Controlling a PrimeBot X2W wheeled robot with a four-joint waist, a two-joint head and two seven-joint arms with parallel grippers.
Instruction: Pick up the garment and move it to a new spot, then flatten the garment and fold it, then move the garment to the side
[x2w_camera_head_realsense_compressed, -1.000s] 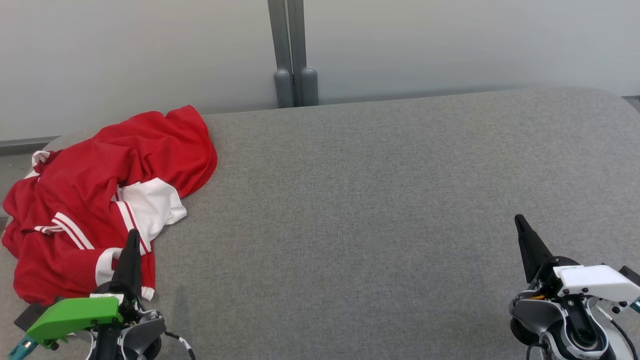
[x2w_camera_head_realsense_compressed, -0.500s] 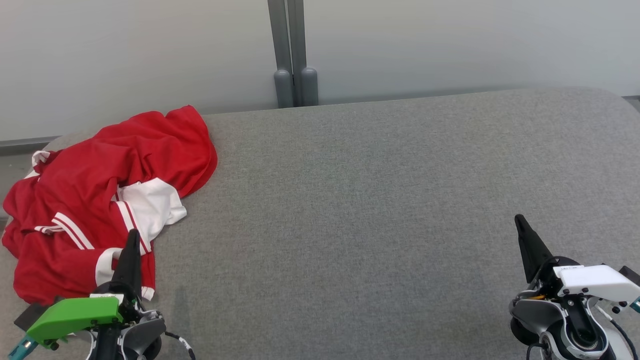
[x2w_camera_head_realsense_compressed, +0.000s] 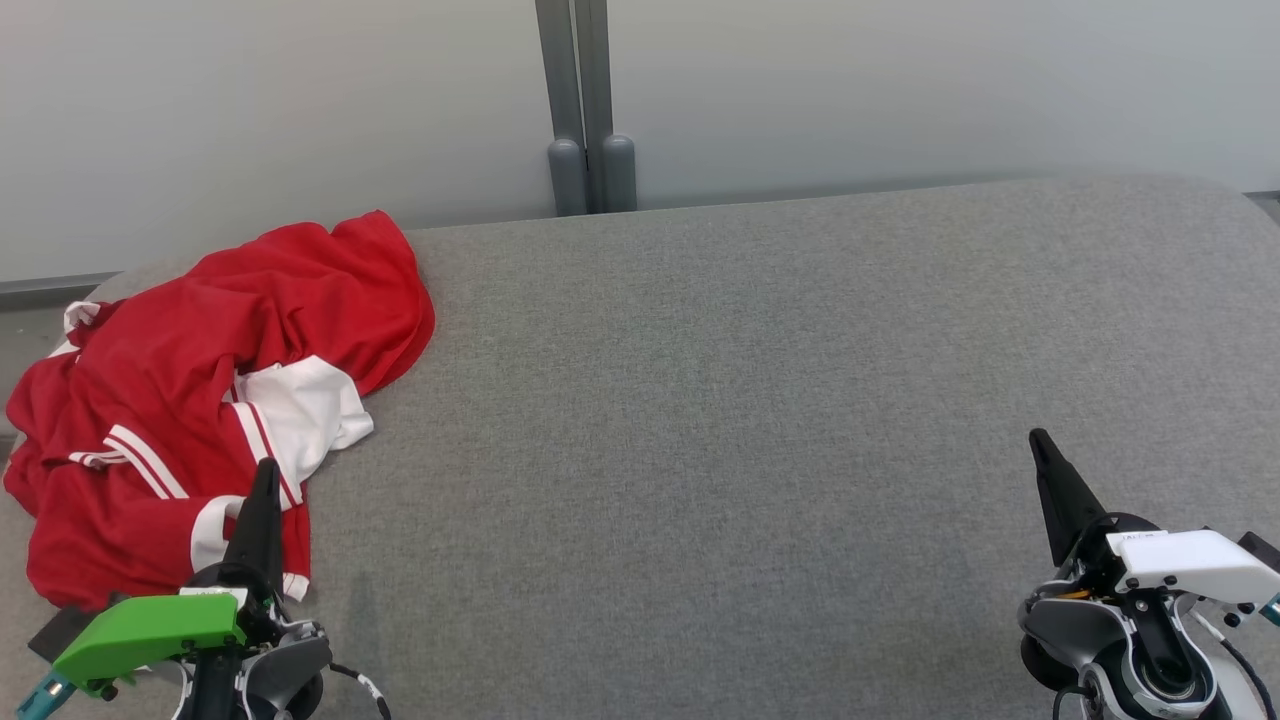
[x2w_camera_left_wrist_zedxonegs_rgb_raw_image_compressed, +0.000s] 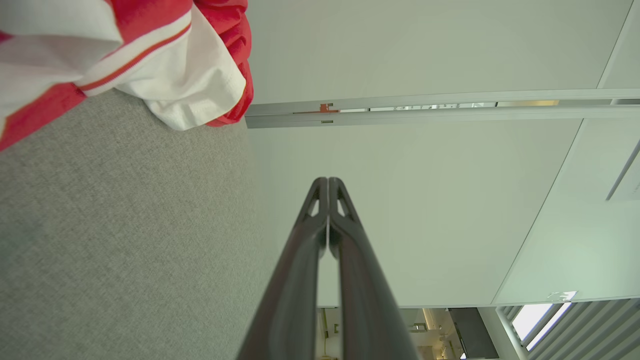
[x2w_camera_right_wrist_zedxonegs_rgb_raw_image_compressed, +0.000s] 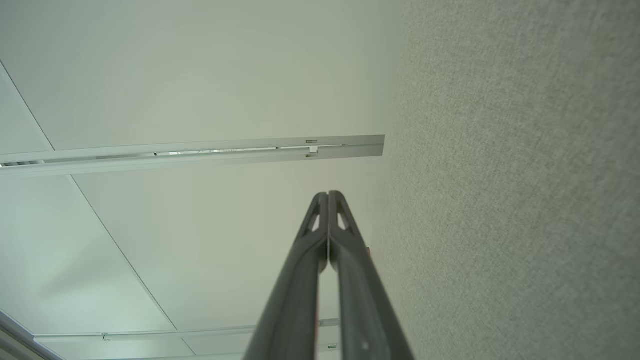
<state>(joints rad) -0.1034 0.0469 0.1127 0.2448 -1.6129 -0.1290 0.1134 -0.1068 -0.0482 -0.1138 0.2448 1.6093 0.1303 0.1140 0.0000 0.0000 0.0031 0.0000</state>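
Observation:
A red garment (x2w_camera_head_realsense_compressed: 200, 360) with white sleeves and white stripes lies crumpled at the far left of the grey padded table (x2w_camera_head_realsense_compressed: 750, 400); part of it hangs off the left edge. In the left wrist view its white sleeve (x2w_camera_left_wrist_zedxonegs_rgb_raw_image_compressed: 180, 80) shows at the top left. My left gripper (x2w_camera_head_realsense_compressed: 266, 470) stands at the lower left, its tip over the garment's near edge, fingers pressed together and holding nothing. My right gripper (x2w_camera_head_realsense_compressed: 1038, 440) is at the lower right above bare table, also shut and empty. Both wrist views show the shut fingertips, left gripper (x2w_camera_left_wrist_zedxonegs_rgb_raw_image_compressed: 328, 181) and right gripper (x2w_camera_right_wrist_zedxonegs_rgb_raw_image_compressed: 328, 194).
A pale wall panel with a grey vertical post (x2w_camera_head_realsense_compressed: 585, 100) stands behind the table's far edge. The table's wide grey surface stretches from the garment to the rounded right corner (x2w_camera_head_realsense_compressed: 1220, 200).

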